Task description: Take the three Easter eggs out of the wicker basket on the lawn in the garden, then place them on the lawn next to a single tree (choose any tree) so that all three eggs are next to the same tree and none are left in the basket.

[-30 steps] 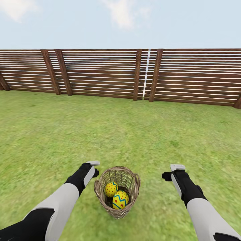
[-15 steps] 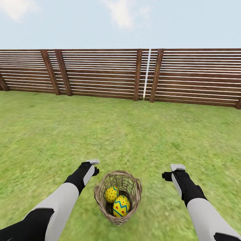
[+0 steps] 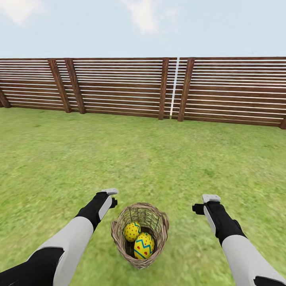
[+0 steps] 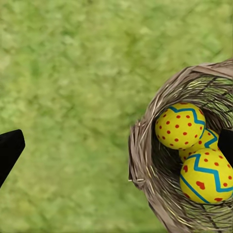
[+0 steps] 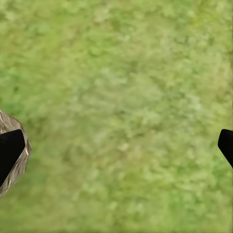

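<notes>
Head view takes in the lawn (image 3: pixel 143 159), a wide spread of mottled green grass running back to a brown slatted wooden fence (image 3: pixel 119 85) under a pale sky. Both arms reach forward and down from the lower corners of that view, white at the forearm and black toward the wrist, and they bracket the wicker basket (image 3: pixel 159 232), which stands upright on the grass between them.

Left arm angles inward, so the left gripper (image 4: pixel 116 145) hangs above the grass just beside the basket's rim, apart from it. Seen along its fingers in the left wrist view, the two dark fingertips (image 4: pixel 9 148) sit at opposite edges of the picture with grass and basket between them, so the jaws are spread wide. Right arm runs straighter, and the right gripper (image 5: pixel 116 145) hangs over bare grass on the basket's other side, a little farther off. Its fingertips (image 5: pixel 9 148) likewise stand far apart, with a sliver of the wicker wall showing by one of them.

Easter eggs (image 4: pixel 180 125) lie inside the basket, yellow with red dots and a blue zigzag band. Two show plainly, pressed together, and a third peeks out between them in the left wrist view.
</notes>
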